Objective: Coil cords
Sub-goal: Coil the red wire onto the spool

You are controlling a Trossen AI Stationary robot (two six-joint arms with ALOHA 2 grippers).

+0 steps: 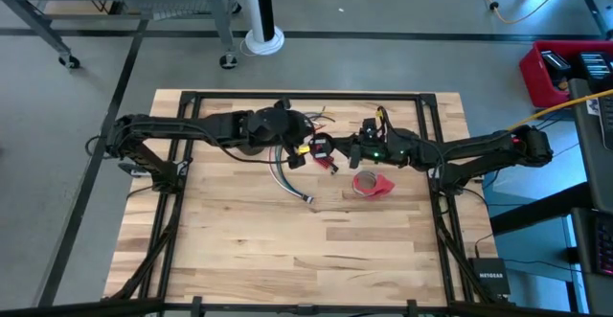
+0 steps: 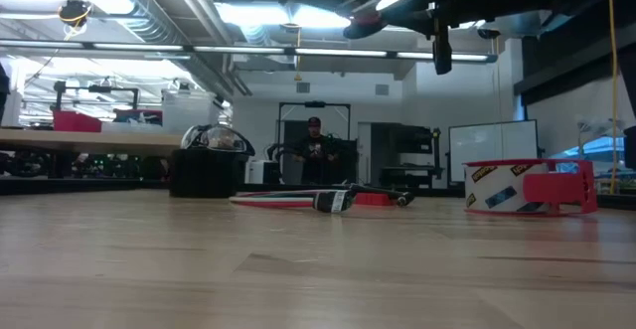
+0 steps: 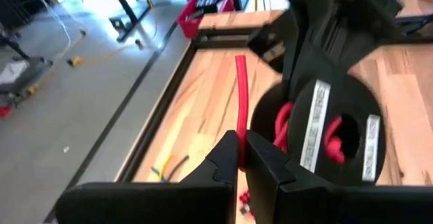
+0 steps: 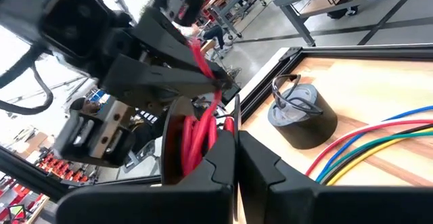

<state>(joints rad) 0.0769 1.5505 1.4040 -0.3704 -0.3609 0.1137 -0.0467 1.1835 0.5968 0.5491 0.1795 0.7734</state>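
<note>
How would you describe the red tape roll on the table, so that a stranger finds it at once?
Start at the wooden table and find the right gripper near its middle. Just in front of that gripper lies the red tape roll, a flat open ring; the coloured wire bundle beside it is long and thin.

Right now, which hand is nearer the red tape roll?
Right. The right hand hangs just up-left of the red tape roll; the left hand is farther left.

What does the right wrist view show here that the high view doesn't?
Only the right wrist view shows the grey coil with black loop standing on the table, and the right gripper shut on the rim of the red cord's black spool. Only the high view shows the red tape roll and the bundle's plug end. Both show the coloured wire bundle and the left gripper meeting the right.
</note>
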